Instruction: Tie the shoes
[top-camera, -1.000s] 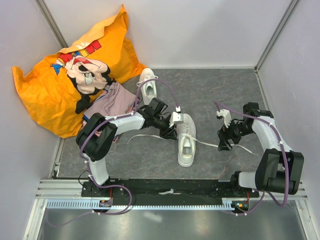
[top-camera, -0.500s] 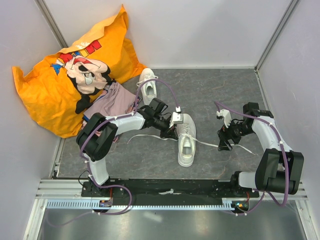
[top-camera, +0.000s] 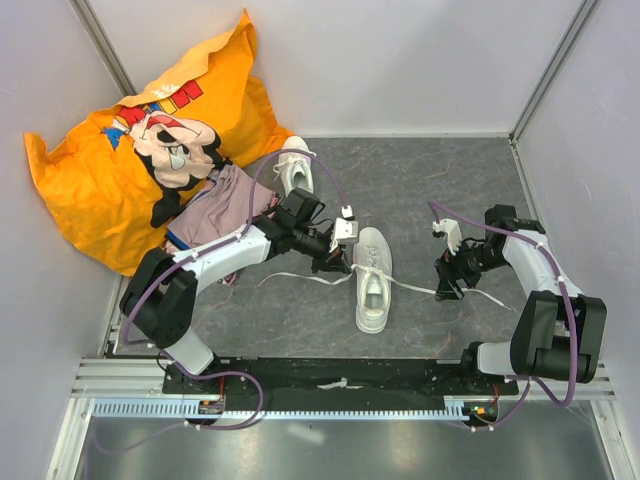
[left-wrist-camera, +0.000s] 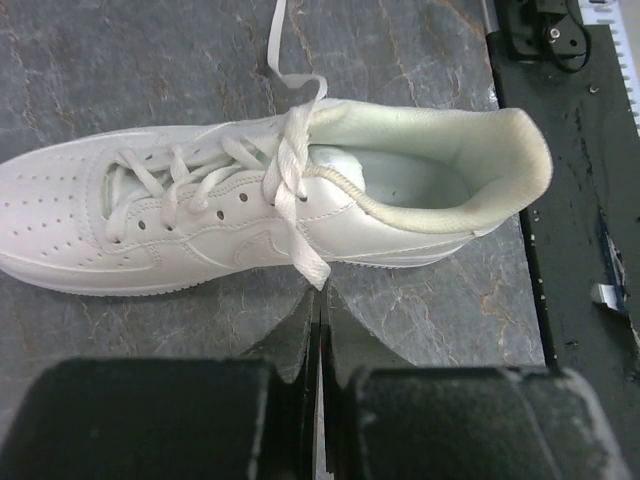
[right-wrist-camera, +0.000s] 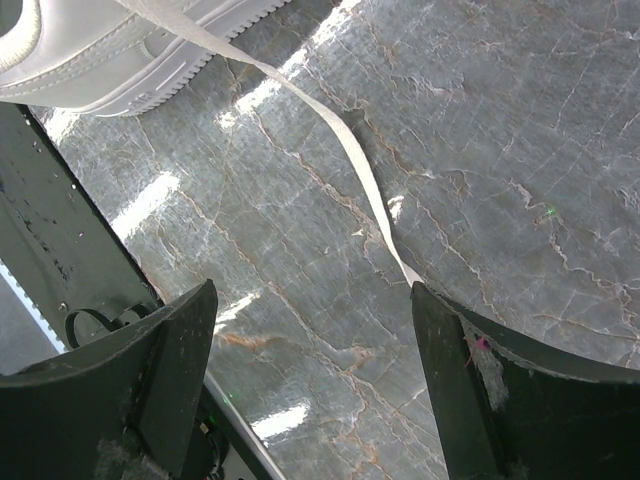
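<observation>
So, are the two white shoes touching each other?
Apart. The top external view shows the far shoe beside the pinkish garment and the near shoe well clear of it, with grey table showing between them.

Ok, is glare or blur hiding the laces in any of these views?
Right wrist: glare patches on the table, but the loose lace reads clearly; the open right gripper is soft. Left wrist: shoe and twisted lace sharp, the left gripper shut on it dark and blurred. Top external: even light, faint shadows, nothing washed out.
</observation>
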